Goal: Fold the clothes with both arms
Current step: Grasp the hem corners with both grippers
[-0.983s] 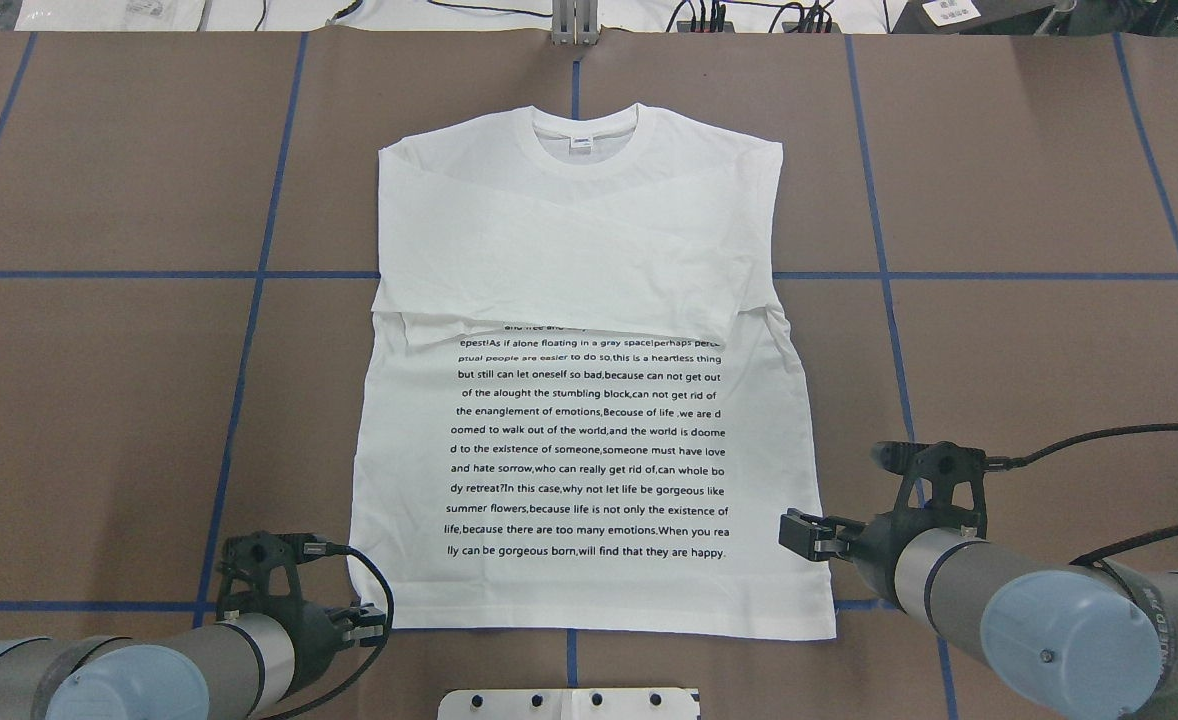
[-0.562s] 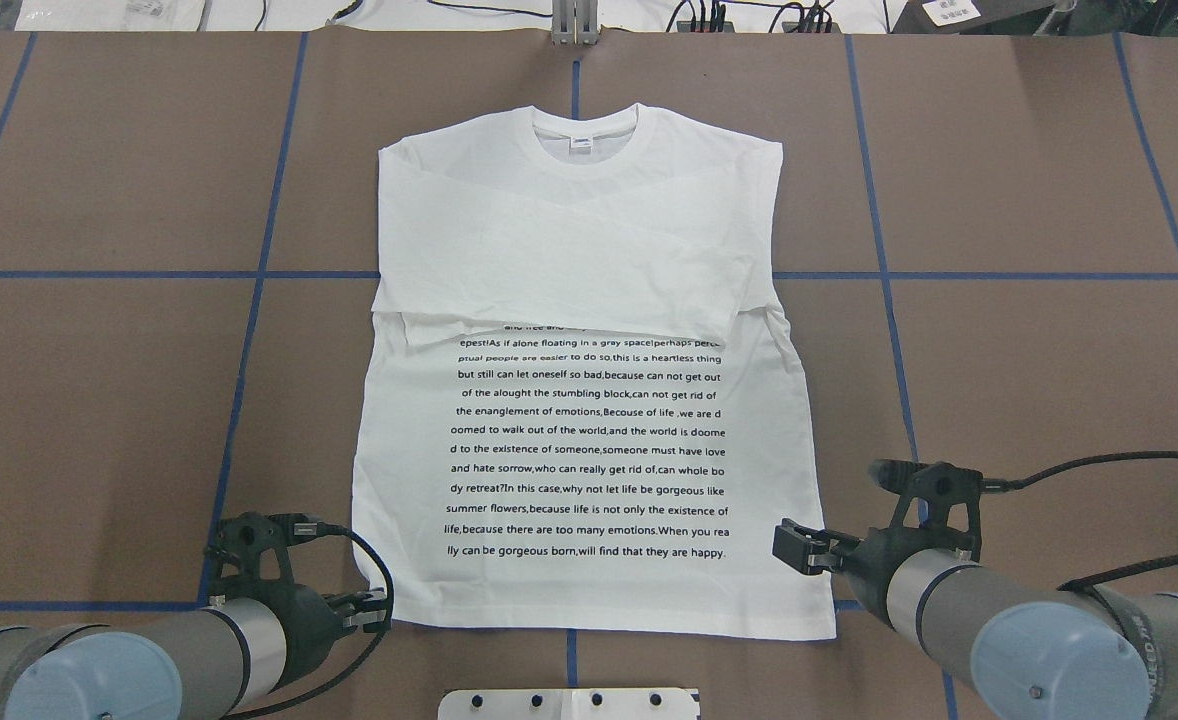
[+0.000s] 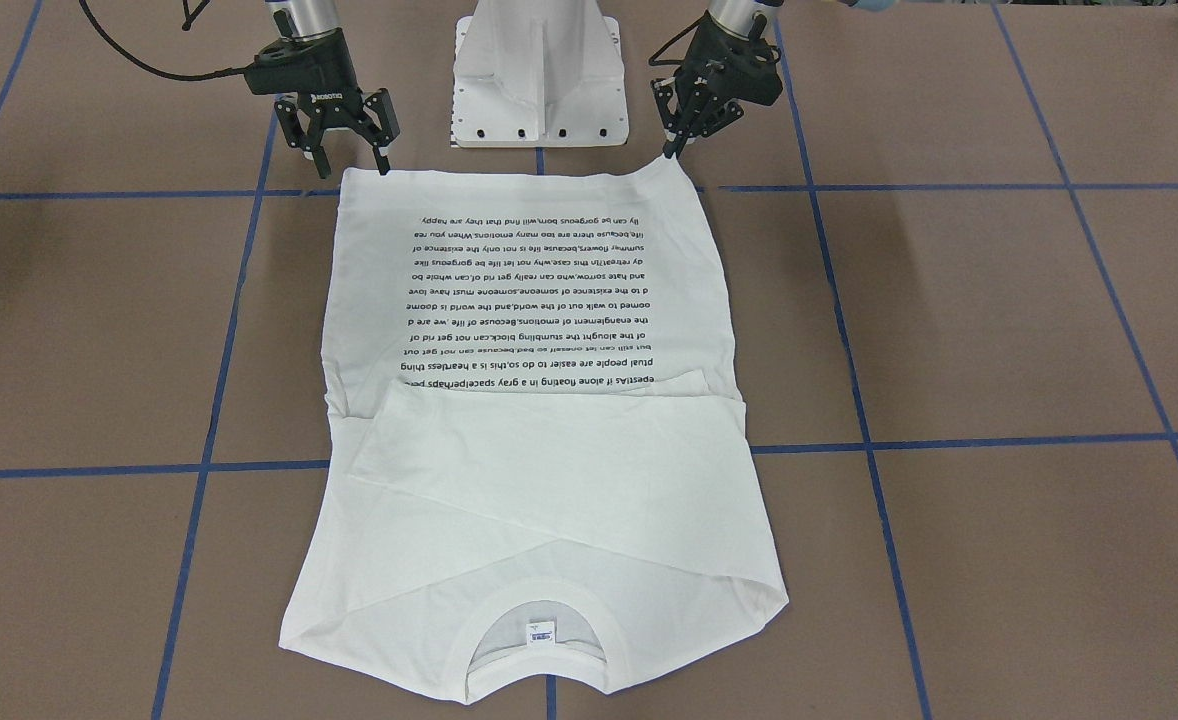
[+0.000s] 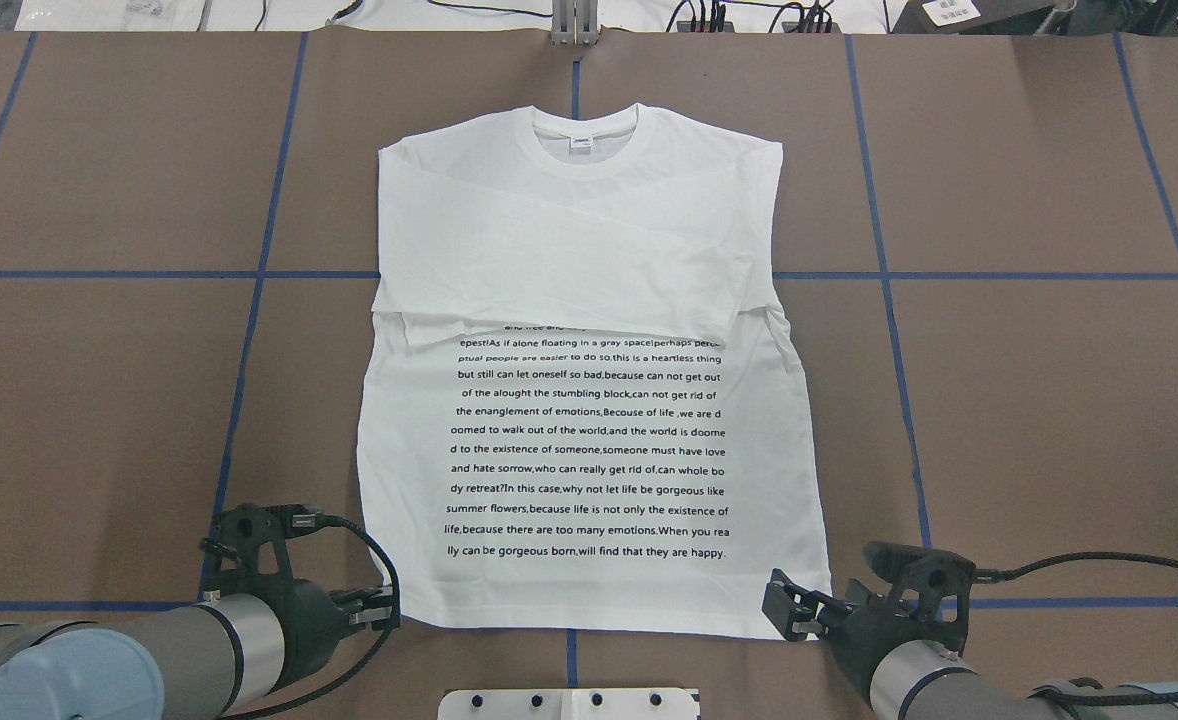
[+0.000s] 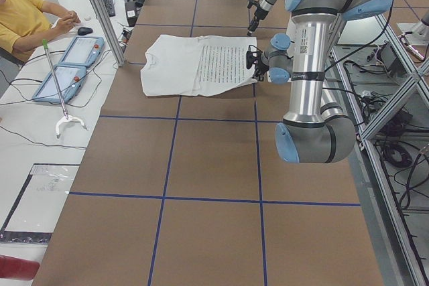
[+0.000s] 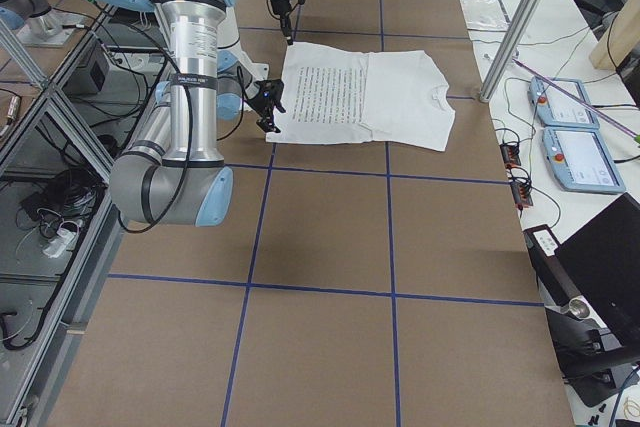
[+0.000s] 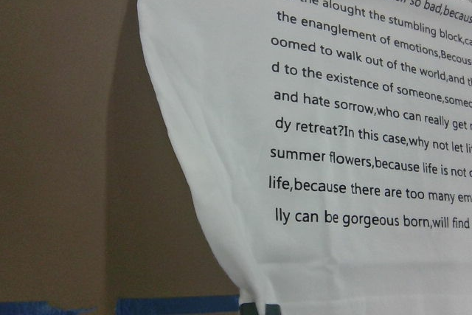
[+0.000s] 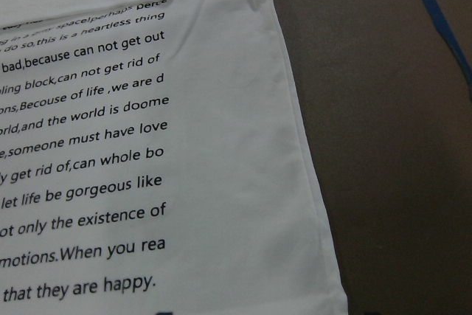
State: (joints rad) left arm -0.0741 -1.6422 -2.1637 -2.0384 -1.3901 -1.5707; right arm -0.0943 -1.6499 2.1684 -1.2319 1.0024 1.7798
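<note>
overhead: from behind, downward | front: opposite, steep | wrists: close (all share T-shirt [image 4: 589, 400])

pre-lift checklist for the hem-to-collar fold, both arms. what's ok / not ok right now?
1. Left gripper pinching its hem corner: ok. It is shut on the T-shirt, and the fabric peaks up to it.
2. Right gripper pinching its hem corner: not ok. Its fingers are spread open at the corner.
3. Sleeves folded across the chest: ok.
4. Collar end lying flat on the table: ok.
5. Both fabric layers caught in the left pinch: cannot tell.
</note>
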